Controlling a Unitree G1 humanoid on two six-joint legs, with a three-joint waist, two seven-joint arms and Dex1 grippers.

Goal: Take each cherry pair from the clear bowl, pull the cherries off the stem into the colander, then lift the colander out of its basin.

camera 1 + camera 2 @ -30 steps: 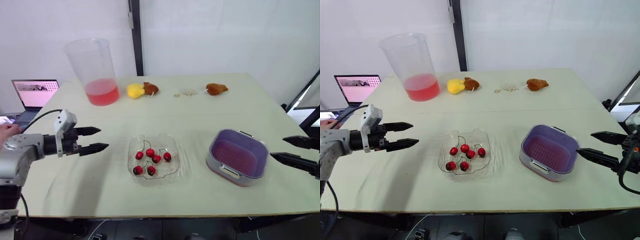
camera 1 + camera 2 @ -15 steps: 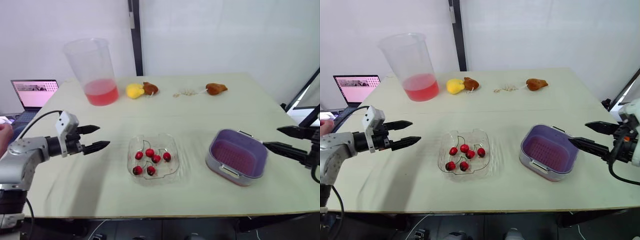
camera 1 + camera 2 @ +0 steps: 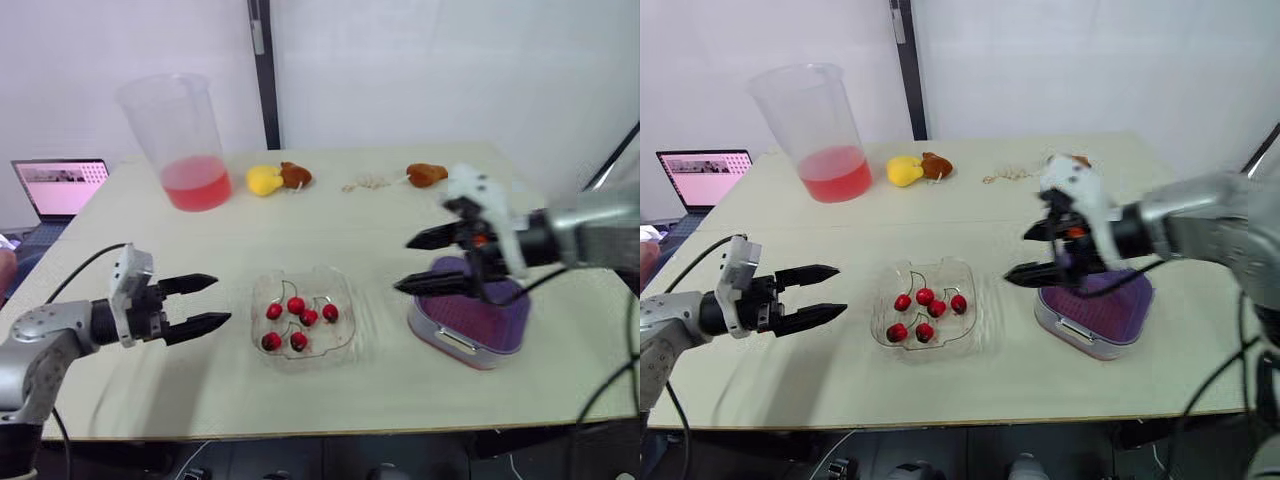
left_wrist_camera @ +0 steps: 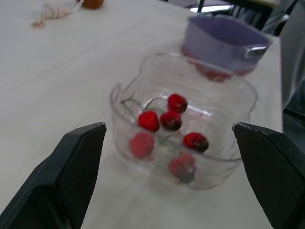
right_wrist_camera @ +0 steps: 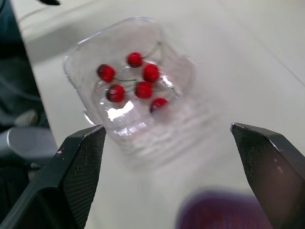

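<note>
Both grippers spread wide, flanking the cherries, nothing picked yet.

Mid-table sits the clear bowl (image 3: 305, 312), thin moulded plastic, likely light enough to skid if nudged. Inside are six glossy red cherries (image 3: 298, 320), round, small and probably slick, joined by thin curved stems (image 4: 127, 101). Best bet is one cherry per pincer, or pinching the stem low. The left gripper (image 3: 222, 301) hovers at the bowl's 9 o'clock, fingers parted and empty. The right gripper (image 3: 402, 265) hangs at its 2 o'clock, also parted. At 3 o'clock the purple perforated colander (image 3: 470, 310) nests in its grey basin (image 3: 445, 340). It looks rigid and light, so lift it by the rim.
</note>
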